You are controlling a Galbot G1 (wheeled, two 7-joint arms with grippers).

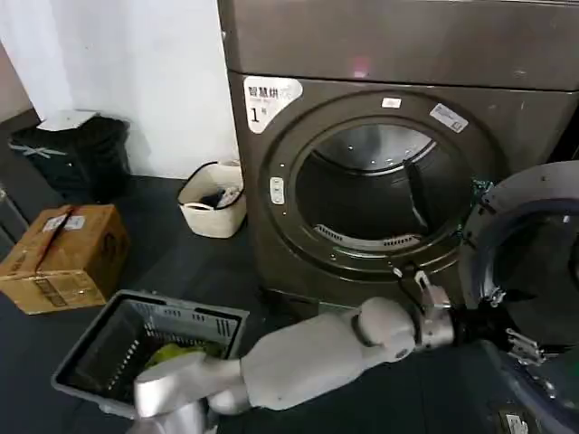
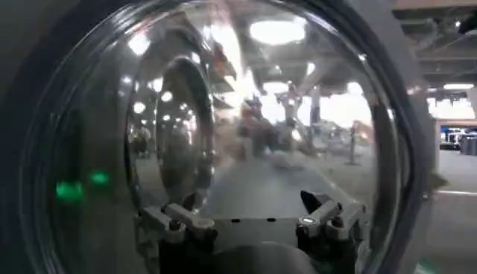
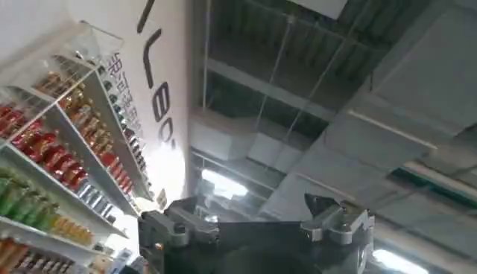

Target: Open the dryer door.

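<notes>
Down at the bottom of the head view, the white left arm reaches across to the lower right, and its gripper (image 1: pixel 507 330) sits right against the big round dryer door with its grey rim and dark domed glass (image 1: pixel 529 271). That door is already swung well open, hanging at the right edge of the frame, clear of the dark drum opening (image 1: pixel 375 185). From the left wrist camera, the gripper (image 2: pixel 250 223) has its fingers spread apart with the domed glass (image 2: pixel 246 112) just ahead of them; whether the tips actually touch it, I can't tell.

Over on the right wrist camera, the right gripper (image 3: pixel 253 223) has its jaws apart too, empty, pointed up at a ceiling and shop shelving, well out of the action.

Further back stands the dark bronze-grey front-loading dryer (image 1: pixel 362 54), white corner label marked "1" (image 1: pixel 267 98). A grey plastic basket (image 1: pixel 149 348) sits lower left.

The risk, as I judge it: nothing is clamped, so the door could swing back toward the opening. Push too hard on that slick dome and the fingers may skid off, or the hinge gets strained.
</notes>
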